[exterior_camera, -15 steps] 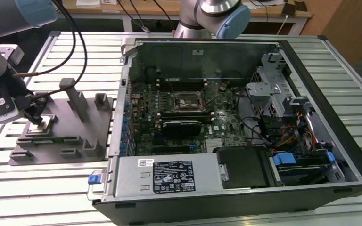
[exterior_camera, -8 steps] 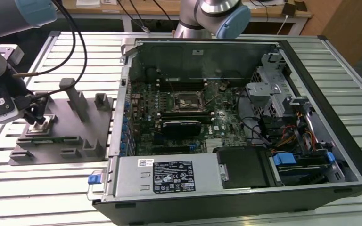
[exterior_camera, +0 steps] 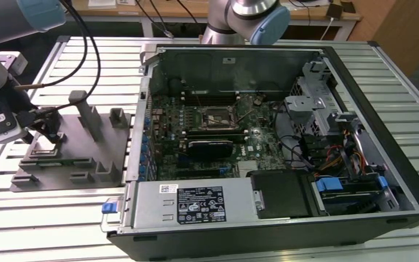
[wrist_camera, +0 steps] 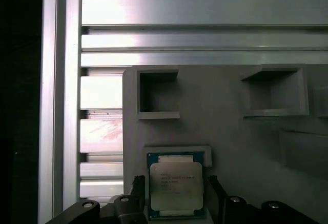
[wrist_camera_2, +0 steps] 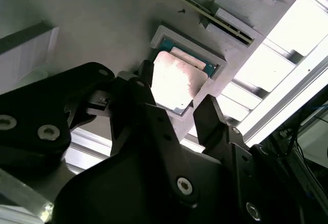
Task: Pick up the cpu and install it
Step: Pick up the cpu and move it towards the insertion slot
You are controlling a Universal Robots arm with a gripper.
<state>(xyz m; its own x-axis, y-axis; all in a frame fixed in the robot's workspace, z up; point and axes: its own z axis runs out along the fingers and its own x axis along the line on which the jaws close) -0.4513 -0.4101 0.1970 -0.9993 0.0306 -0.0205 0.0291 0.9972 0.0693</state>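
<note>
The cpu (wrist_camera: 176, 190) lies flat, pale metal top upward, in a shallow square recess (wrist_camera: 205, 154) at one edge of the grey holder block (wrist_camera: 230, 131), with its green border showing around the lid in both wrist views. The tool (wrist_camera_2: 177, 93) is down over that recess with its jaws part open. Its black fingers (wrist_camera_2: 210, 116) stand one on each side of the chip, close to two opposite edges. Whether they touch it cannot be told, and the chip sits level in the recess, not lifted. Further in on the holder block, the first wrist view shows two deeper square pockets (wrist_camera: 158, 93) side by side. In the exterior view the holder block (exterior_camera: 85, 158) rests on the slatted aluminium counter (exterior_camera: 384, 71), and the tool (exterior_camera: 47, 134) is low over the block's end furthest from the computer case (exterior_camera: 282, 218). The case lies open just beside the holder block, towards the exterior view's right. Its motherboard faces up, with the square processor socket (exterior_camera: 217, 118) near the board's middle, well apart from the holder block.
</note>
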